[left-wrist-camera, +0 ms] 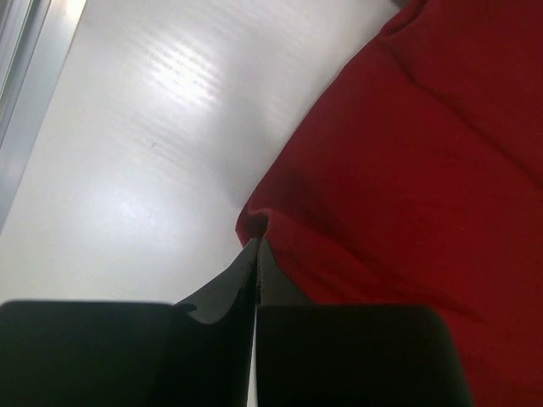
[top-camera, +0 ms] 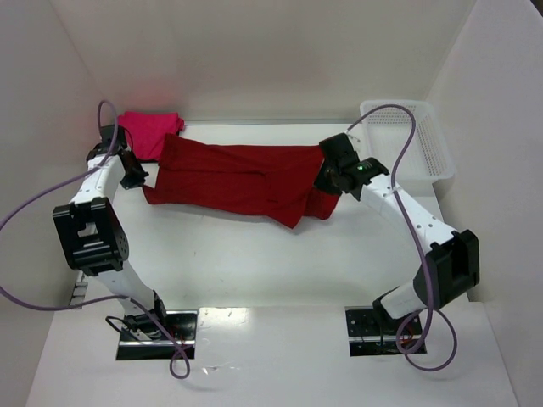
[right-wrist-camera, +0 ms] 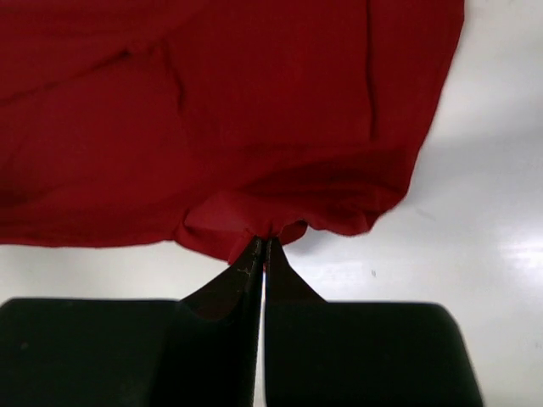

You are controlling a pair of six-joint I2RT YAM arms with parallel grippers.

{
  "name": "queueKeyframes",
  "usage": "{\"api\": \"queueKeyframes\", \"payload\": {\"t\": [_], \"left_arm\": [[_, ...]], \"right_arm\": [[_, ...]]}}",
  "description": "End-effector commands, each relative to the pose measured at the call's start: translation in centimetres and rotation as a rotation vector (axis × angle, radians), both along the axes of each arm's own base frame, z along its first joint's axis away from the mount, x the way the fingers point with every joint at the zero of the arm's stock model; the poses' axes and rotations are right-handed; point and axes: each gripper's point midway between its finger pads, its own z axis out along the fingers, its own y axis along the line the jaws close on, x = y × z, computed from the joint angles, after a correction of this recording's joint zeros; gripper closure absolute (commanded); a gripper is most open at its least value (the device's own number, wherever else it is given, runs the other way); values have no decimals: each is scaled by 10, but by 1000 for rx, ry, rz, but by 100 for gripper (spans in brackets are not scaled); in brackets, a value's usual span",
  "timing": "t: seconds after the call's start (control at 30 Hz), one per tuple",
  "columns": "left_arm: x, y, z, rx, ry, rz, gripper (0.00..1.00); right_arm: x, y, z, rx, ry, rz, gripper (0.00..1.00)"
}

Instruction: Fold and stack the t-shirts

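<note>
On the white table (top-camera: 254, 271), the left end effector (left-wrist-camera: 257, 248) is pinched tight on the left edge of the dark crimson t-shirt (top-camera: 229, 180). The right end effector (right-wrist-camera: 264, 244) is clamped on a bunched bit of its right edge, so the creased shirt spreads between them across the table's middle. Farther back, the magenta-pink t-shirt (top-camera: 149, 129) sits in the far left corner just beside the crimson one, and a white mesh basket (top-camera: 416, 144) stands at the far right.
</note>
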Motion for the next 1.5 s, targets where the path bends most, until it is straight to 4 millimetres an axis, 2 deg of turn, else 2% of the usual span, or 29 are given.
{"api": "queueKeyframes", "payload": {"t": [0.0,0.03,0.13,0.2,0.37,0.4,0.43,0.5,0.53,0.6,0.63,0.73,0.77,0.8,0.83,0.9,0.93,0.97,1.0,1.03,1.07,1.1,1.13,1.2,1.27,1.33,1.37,1.47], "left_arm": [[26,5,9,-6,-52,-27,100],[31,7,9,2,-60,-35,100],[47,11,9,6,-75,-35,100],[53,13,2,8,-61,-44,100],[79,13,0,1,-85,-74,100],[83,14,1,3,-91,-74,100],[87,10,-6,-1,-79,-83,100],[95,14,-5,14,-85,-85,100],[95,14,-17,7,-63,-85,100],[100,16,-17,9,-69,-85,100],[105,17,-18,12,-76,-85,100],[109,11,-24,1,-70,-100,100],[113,12,-19,6,-84,-100,100],[116,13,-14,10,-96,-100,100],[116,13,-20,6,-86,-100,100],[123,10,-15,10,-101,-109,100],[123,10,-13,11,-101,-109,100],[123,10,-19,7,-89,-109,100],[125,12,-15,18,-98,-104,100],[125,12,-20,15,-90,-104,100],[128,13,-15,19,-103,-104,100],[129,15,-11,27,-105,-98,100],[129,15,-16,24,-95,-98,100],[132,16,-16,24,-95,-98,100],[134,16,-25,20,-82,-98,100],[134,16,-29,13,-75,-91,100],[134,16,-29,13,-75,-91,100],[133,15,-37,10,-66,-91,100]], "right_arm": [[47,-2,36,-8,-162,-10,100],[54,-5,31,-14,-151,-23,100],[75,-15,39,-7,-191,-48,100],[86,-23,34,-10,-188,-72,100],[109,-27,27,-14,-190,-74,100],[115,-25,23,-13,-192,-74,100],[121,-23,26,-14,-208,-68,100],[128,-17,13,-7,-185,-53,100],[132,-16,14,-6,-190,-53,100],[136,-11,6,-6,-172,-33,100],[138,-11,-6,-14,-149,-32,100],[147,-7,0,-6,-171,-33,100],[150,-9,-1,-22,-174,-34,100],[153,-14,3,-20,-183,-45,100],[157,-15,11,-28,-204,-46,100],[165,-26,10,-44,-207,-69,100],[167,-26,15,-42,-213,-70,100],[168,-31,15,-35,-210,-74,100],[169,-31,10,-38,-202,-74,100],[172,-35,16,-35,-214,-84,100],[174,-35,20,-38,-225,-78,100],[175,-34,15,-42,-215,-77,100],[178,-39,19,-47,-226,-80,100],[181,-38,8,-53,-207,-79,100],[185,-33,6,-47,-204,-56,100],[186,-30,-8,-41,-175,-40,100],[188,-29,-7,-38,-183,-41,100],[193,-26,-22,-38,-163,-33,100]]}}
